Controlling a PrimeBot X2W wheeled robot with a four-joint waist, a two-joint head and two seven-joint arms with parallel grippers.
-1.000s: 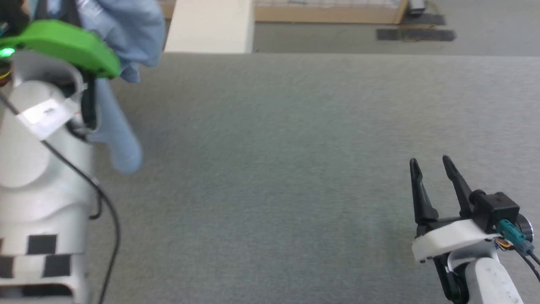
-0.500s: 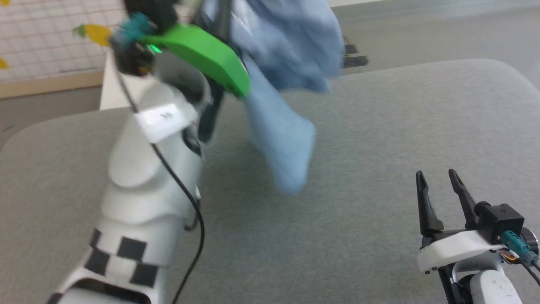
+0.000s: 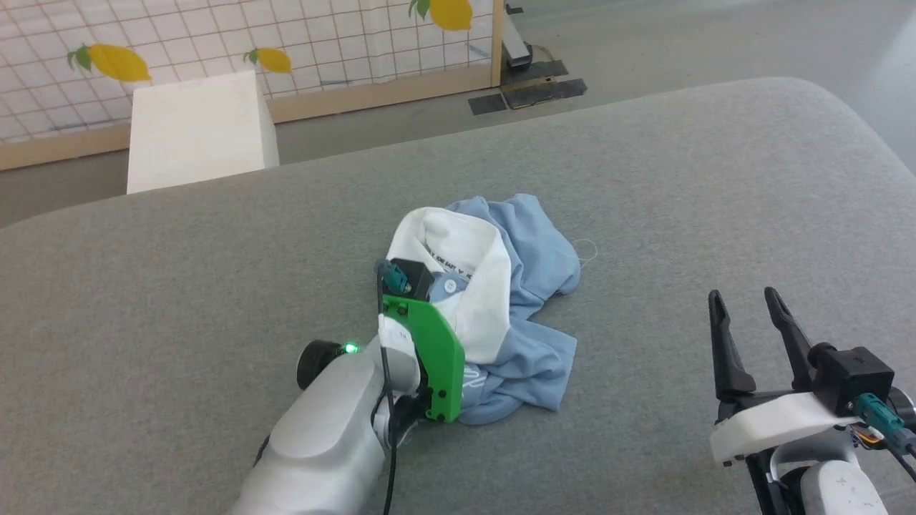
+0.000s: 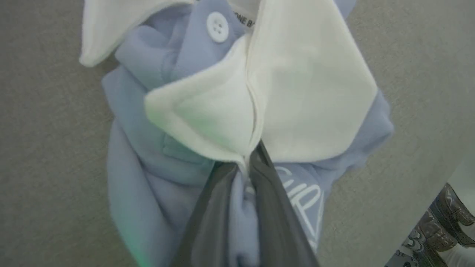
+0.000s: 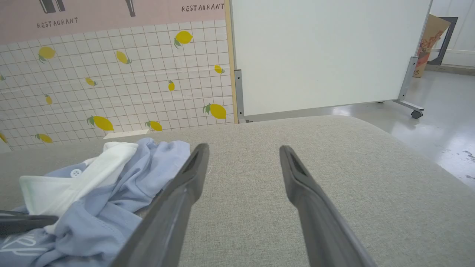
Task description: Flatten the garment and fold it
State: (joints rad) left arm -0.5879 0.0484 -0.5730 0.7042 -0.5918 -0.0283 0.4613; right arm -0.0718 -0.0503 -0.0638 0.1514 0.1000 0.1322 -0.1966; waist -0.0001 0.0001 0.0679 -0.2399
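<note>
The garment [image 3: 533, 247], a light blue shirt with a white collar [image 3: 479, 300], lies in a crumpled heap in the middle of the grey table [image 3: 680, 179]. My left arm's green wrist mount [image 3: 424, 354] rests over its near edge. In the left wrist view my left gripper [image 4: 246, 163] is shut on the garment [image 4: 141, 148], pinching a fold just below the collar [image 4: 308, 85], with a white button [image 4: 217, 26] above. My right gripper [image 3: 743, 295] stands open at the lower right, apart from the shirt. In the right wrist view that gripper [image 5: 244, 149] is empty, with the garment [image 5: 111, 185] to its left.
A white box [image 3: 197, 129] stands beyond the table's far edge at the left. Behind it is a tiled panel with lemon prints [image 3: 300, 36], and a white partition on wheels [image 5: 326, 52] stands beside it. The table's far right corner [image 3: 809, 89] is rounded.
The head camera has shifted. The garment hung in the air from my raised left gripper; now that gripper is down and the shirt lies bunched on the table, still pinched. The right gripper has moved too.
</note>
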